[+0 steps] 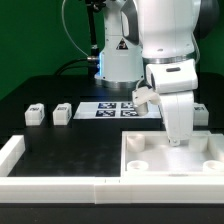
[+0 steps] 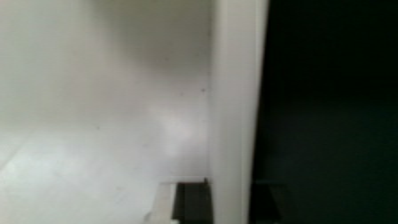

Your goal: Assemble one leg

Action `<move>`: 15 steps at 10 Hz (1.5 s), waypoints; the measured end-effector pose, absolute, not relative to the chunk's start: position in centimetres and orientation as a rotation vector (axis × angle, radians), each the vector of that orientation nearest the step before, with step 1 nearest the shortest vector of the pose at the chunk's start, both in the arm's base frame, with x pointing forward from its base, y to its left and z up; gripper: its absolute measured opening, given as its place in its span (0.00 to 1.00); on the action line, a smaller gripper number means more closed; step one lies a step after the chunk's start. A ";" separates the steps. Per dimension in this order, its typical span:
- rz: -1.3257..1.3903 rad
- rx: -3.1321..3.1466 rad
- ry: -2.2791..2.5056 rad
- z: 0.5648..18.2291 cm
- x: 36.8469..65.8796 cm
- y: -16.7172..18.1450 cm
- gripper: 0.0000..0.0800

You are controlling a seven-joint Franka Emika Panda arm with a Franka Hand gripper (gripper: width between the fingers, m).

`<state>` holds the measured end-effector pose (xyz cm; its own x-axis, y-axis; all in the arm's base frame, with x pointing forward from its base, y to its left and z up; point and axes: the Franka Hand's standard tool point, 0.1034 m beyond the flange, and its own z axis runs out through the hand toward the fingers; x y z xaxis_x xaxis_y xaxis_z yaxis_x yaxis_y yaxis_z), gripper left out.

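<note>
The fingers (image 1: 177,141) are being held low over the rear part of the tray-like panel (image 1: 170,166), near its back wall. Their opening is being hidden by the arm's own white hand in the exterior view, but they are standing nearly closed and something is most likely being gripped. In the wrist view a pale, smooth, out-of-focus face and a straight white edge (image 2: 235,100) against darkness are being shown, with the dark finger pads closed on either side of that edge. The panel is being seen as a square of matte white plastic with raised walls and round sockets moulded into its floor. A long white rail (image 1: 12,150), plain and square-edged, is being shown at the exterior view's left. On the dark surface (image 1: 70,145), well apart from the panel, one leg (image 1: 34,113) and a second leg (image 1: 62,112) are being left standing near each other, each a stubby white block bearing a black-and-white square tag. The flat marker board (image 1: 118,108) is lying just beside them toward the arm. Trouble is being judged most likely from contact close to the panel wall: the panel could be nudged out of place by fingers pressed against it. Once a leg is being carried, it could be jammed or tipped by entering a socket off-centre, and the smooth plastic could slip in the grasp.
</note>
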<state>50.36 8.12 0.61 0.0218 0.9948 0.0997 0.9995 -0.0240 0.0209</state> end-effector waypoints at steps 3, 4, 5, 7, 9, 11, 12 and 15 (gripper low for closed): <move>-0.133 -2.207 -2.153 0.6 50.4 8.0 0.37; -0.133 -2.208 -2.153 0.6 50.4 8.0 0.37; -0.133 -2.208 -2.153 0.6 50.4 8.0 0.62; -0.133 -2.208 -2.153 0.6 50.4 8.0 0.78; -0.133 -2.209 -2.152 0.6 50.4 8.0 0.81; -0.133 -2.209 -2.151 0.6 50.4 7.9 0.81; -0.133 -2.210 -2.151 0.6 50.4 7.9 0.81; -0.142 -2.338 -2.059 4.0 49.7 7.7 0.81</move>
<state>49.73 7.72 3.98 0.1243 0.9887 0.0839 0.9908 -0.1282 0.0429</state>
